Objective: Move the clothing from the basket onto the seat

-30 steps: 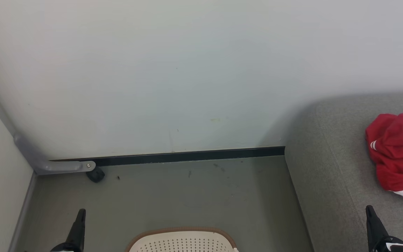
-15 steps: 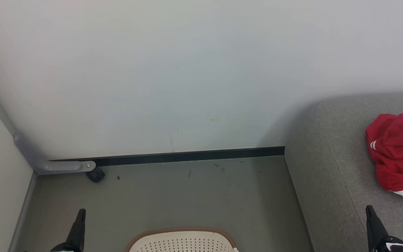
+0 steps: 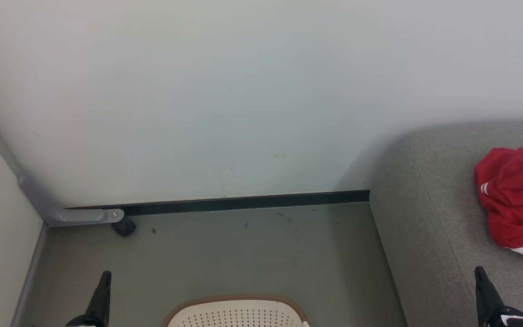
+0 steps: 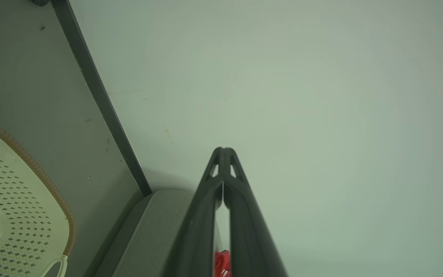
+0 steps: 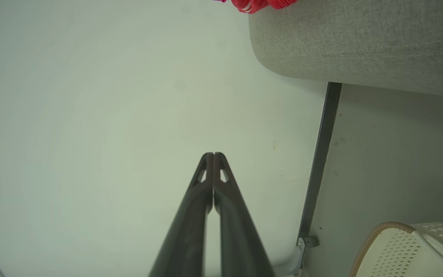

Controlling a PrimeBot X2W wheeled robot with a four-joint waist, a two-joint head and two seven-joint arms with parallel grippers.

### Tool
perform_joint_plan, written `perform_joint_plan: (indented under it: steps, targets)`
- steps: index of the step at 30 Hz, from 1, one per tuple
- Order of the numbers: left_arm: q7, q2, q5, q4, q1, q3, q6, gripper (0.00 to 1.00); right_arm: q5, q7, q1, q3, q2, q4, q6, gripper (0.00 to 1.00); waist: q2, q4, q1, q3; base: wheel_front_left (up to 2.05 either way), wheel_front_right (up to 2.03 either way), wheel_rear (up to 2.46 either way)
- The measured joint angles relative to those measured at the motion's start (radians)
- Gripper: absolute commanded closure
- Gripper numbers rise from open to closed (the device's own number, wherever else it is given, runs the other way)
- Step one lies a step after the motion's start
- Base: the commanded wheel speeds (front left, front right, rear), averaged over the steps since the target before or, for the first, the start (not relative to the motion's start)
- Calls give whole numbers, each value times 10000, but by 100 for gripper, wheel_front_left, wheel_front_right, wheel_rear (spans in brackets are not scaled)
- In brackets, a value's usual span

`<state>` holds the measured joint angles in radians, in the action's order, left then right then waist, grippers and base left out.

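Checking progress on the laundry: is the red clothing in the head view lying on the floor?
No, the red clothing lies on top of the grey seat at the right side of the head view.

A bare indoor corner, more a test room than a lived-in home. There is a plain pale wall (image 3: 243, 91) with a dark skirting strip (image 3: 243, 202) along its foot and smooth grey floor (image 3: 243, 254) in front of it. At the wall's left end are a partition's metal foot (image 3: 84, 215) and small black wheel (image 3: 124, 226). A grey seat (image 3: 425, 204) butts against the wall's right end, and a laundry basket (image 3: 236, 313) sits on the floor well out from the wall.
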<state>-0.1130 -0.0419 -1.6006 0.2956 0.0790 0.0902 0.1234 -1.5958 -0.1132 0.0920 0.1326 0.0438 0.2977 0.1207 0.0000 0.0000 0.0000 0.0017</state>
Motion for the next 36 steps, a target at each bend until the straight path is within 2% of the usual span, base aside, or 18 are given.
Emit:
perform_joint_plan:
  steps: [36]
  targets:
    - [0,0,0,-2,0,0,0,100,0,0,0,0,0,-2,0,100,0,0,0,1,0,0,0]
